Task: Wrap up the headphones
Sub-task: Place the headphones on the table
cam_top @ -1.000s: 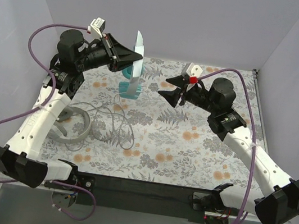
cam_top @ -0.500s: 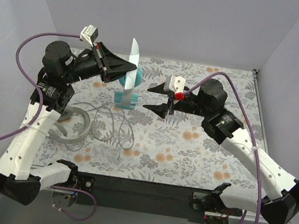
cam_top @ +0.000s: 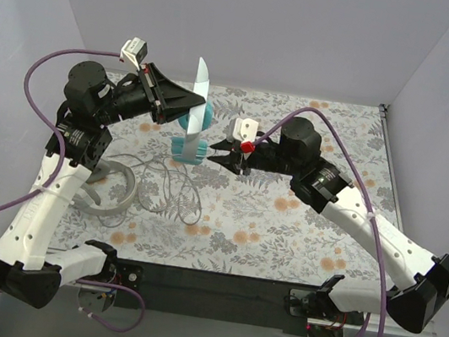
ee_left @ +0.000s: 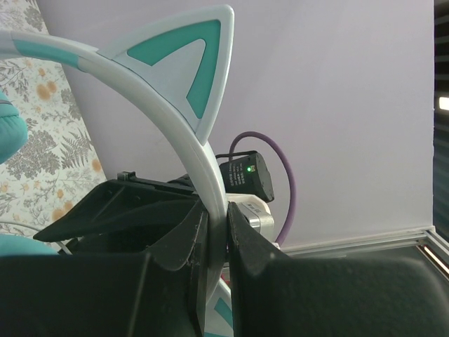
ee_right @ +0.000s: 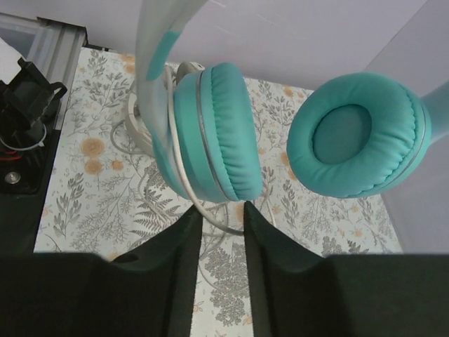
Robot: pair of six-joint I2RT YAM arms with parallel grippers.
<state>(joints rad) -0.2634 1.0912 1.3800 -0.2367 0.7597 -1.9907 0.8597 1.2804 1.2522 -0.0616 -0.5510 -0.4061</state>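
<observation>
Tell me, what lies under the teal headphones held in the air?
Under the teal headphones lies the floral table cover, crossed by loops of thin pale cable. The ear cups hide the cloth directly behind them.

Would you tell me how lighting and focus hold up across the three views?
Top external view: even, soft light, faint shadows on the table, everything sharp. Left wrist view: left gripper jaws dark, teal headphones crisp. Right wrist view: right gripper jaws blurred in the foreground, ear cups in focus.

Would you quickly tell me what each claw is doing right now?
Left claw: closed on the headband of the teal headphones.
Right claw: open, holding nothing.
</observation>
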